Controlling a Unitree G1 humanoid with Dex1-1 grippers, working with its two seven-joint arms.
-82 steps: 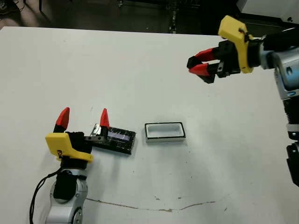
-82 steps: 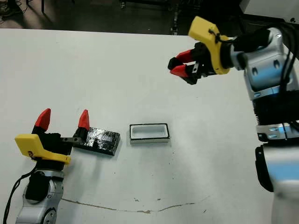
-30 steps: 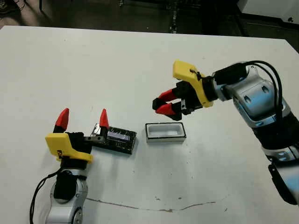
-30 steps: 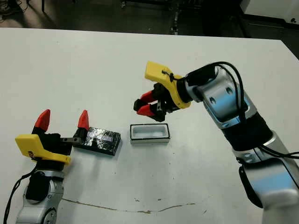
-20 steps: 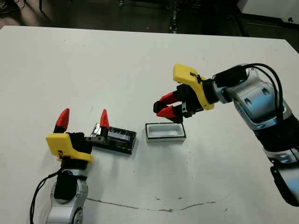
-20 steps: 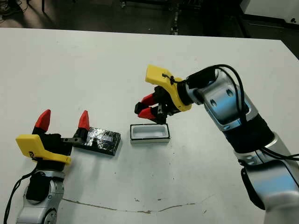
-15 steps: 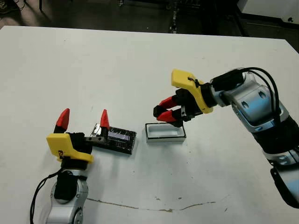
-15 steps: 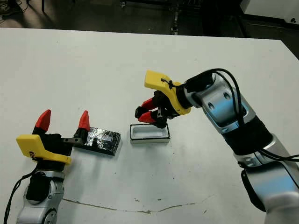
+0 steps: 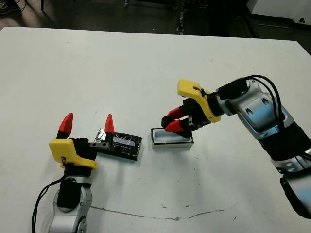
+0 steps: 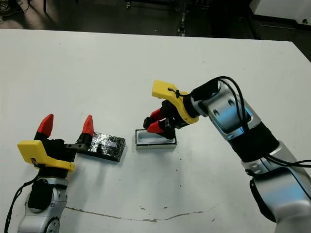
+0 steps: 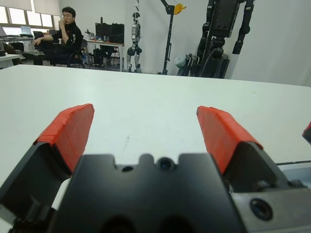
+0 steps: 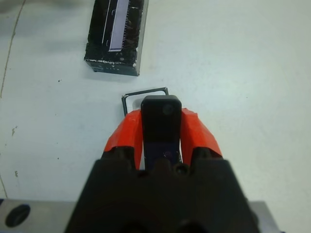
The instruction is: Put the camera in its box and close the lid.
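My right gripper (image 9: 171, 121) reaches in from the right and sits just above the right part of the box (image 9: 160, 142), its two red fingers (image 12: 193, 128) pinched onto the camera (image 12: 161, 116), which stands out between them as a small matte black bar with its free end pointing toward the tray. From my right wrist I can see one dark-rimmed corner of the box poking out just beyond the camera's tip, so the bar is over the tray's opening, though I cannot tell whether it touches the white floor inside. The box lies near the middle of the white table (image 9: 146, 73), long side running left to right. The lid (image 9: 121, 144) lies flat just to the left of the box, apart from it by a narrow strip of table (its glossy black face catches the light, with a pale strip along the top). My left gripper (image 9: 86, 122) rests at the near left of the table with its fingers spread wide and holding nothing, the right-hand fingertip (image 9: 109, 122) standing just beside the lid's left end.
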